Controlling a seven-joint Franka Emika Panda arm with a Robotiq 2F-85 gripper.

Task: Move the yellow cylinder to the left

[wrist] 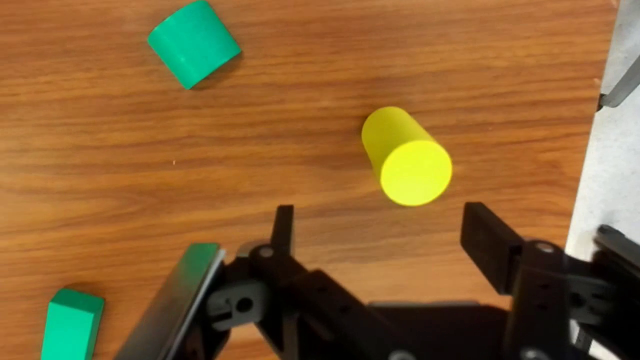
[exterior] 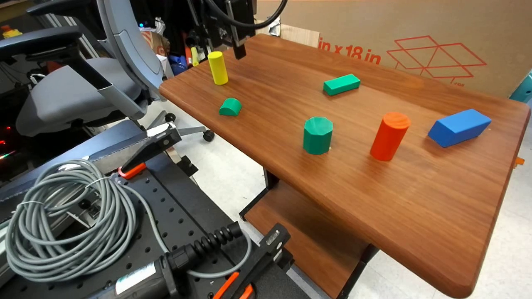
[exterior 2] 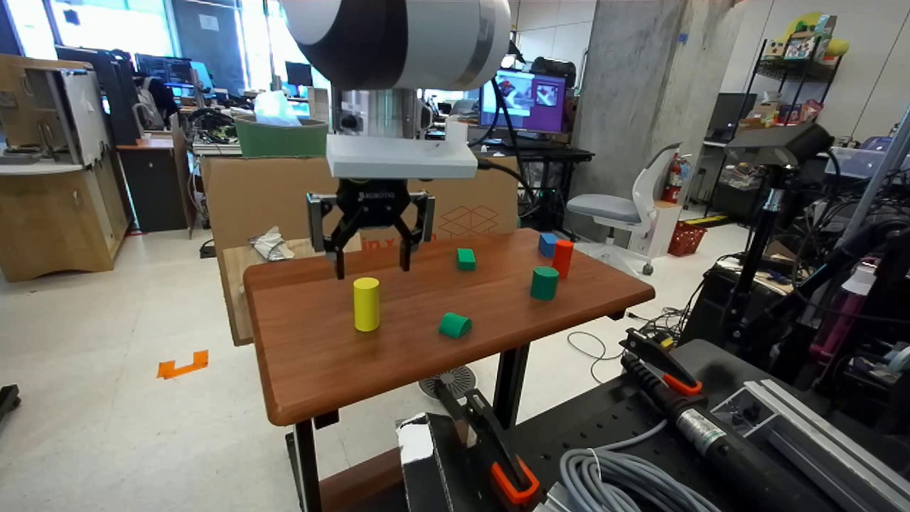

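On the table (exterior: 278, 95) in an exterior view, the yellow cylinder (exterior: 218, 68) stood upright near a green half-round block (exterior: 230, 107). In an exterior view my gripper (exterior 2: 372, 270) hung over the table, jaws wide; the wrist view showed me the cylinder just beyond them.

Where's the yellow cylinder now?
In an exterior view, the yellow cylinder stands on the left part of the table, left of the half-round green block; in the wrist view, right of that block.

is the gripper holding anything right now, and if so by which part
Nothing is held: the gripper is open, and the yellow cylinder stands upright on the table, apart from it.
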